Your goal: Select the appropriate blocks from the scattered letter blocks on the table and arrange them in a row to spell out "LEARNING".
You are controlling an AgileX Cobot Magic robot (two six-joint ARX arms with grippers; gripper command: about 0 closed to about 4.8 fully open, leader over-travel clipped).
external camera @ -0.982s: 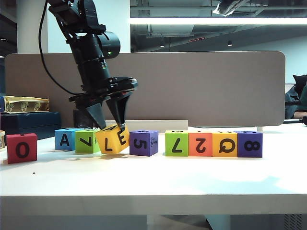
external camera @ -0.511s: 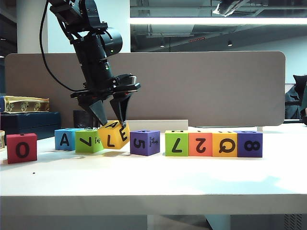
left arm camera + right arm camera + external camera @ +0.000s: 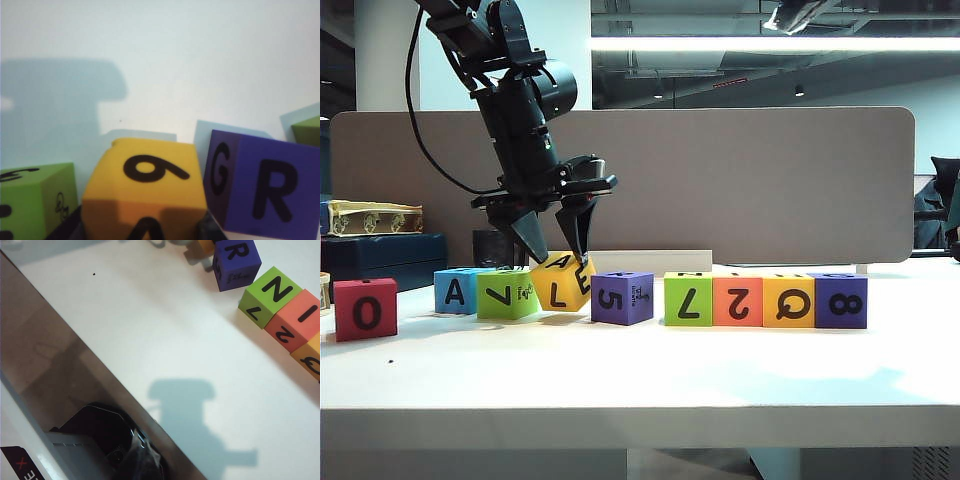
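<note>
While tilted, matte yellow cube

Your left gripper points steeply down from its bent arm, jaws clamping the tilted yellow block; your right gripper is closed.

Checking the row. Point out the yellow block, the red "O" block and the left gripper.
yellow block [image 3: 560,284], exterior view, front face.
red "O" block [image 3: 366,310], exterior view, front face.
left gripper [image 3: 561,254], exterior view, between fingertips.

Matte yellow block in the left gripper, smooth white table.
</note>
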